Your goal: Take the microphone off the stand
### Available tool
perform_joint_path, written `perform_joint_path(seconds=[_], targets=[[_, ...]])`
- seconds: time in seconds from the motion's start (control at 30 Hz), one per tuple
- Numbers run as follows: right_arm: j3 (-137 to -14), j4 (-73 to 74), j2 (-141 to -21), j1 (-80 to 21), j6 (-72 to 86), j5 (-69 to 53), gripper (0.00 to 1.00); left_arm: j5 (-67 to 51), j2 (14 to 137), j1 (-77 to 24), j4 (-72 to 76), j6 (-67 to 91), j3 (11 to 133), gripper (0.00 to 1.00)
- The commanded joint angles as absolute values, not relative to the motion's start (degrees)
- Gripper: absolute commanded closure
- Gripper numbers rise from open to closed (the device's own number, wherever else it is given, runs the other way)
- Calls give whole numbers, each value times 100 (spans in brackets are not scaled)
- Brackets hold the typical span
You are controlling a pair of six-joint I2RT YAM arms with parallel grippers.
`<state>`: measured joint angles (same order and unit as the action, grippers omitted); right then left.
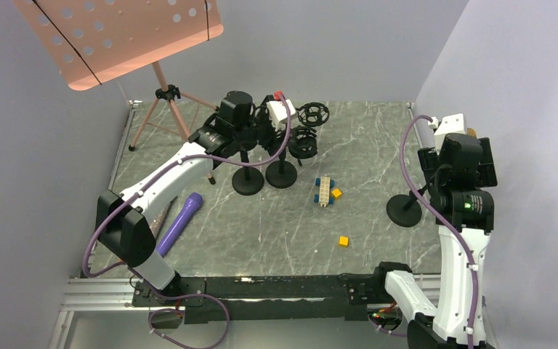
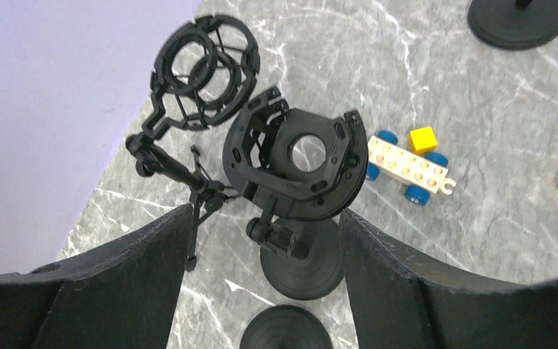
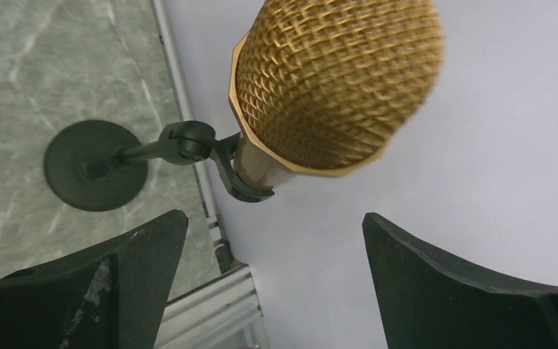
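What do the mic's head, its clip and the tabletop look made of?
Mic head: woven metal mesh, gold-coloured and shiny, by the fine grid and glints. Clip: matte black, probably plastic; no shine, but metal can't be ruled out. Tabletop: grey marble look with white veins; stone or a printed sheet, can't tell.

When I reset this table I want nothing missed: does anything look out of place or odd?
A purple microphone lies flat near the left edge of the table, off any stand. A toy brick car and two loose yellow blocks sit among the black stands, unrelated to them. Nothing looks spilled or broken.
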<state>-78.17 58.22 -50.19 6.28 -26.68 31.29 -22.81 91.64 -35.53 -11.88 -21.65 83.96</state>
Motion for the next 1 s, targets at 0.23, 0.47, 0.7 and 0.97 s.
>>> perform_joint_path(seconds=[0.23,0.47,0.7,0.97], targets=[[-6860,3677,-4666,898,-3461,3535,25,-2570,8988,-3650,-1152,-1805,8799,24],[-6892,3764,-4675,958,-2995,2785,37,-2610,8881,-3711,-1099,-1743,8648,25],[-6407,2861,-4633,1008,-3108,2712,31,-2652,8766,-3755,-1145,-1729,8499,25],[-6046,2279,-4619,1283,-3256,2289,54,-2601,8535,-3785,-1235,-1830,8363,26]])
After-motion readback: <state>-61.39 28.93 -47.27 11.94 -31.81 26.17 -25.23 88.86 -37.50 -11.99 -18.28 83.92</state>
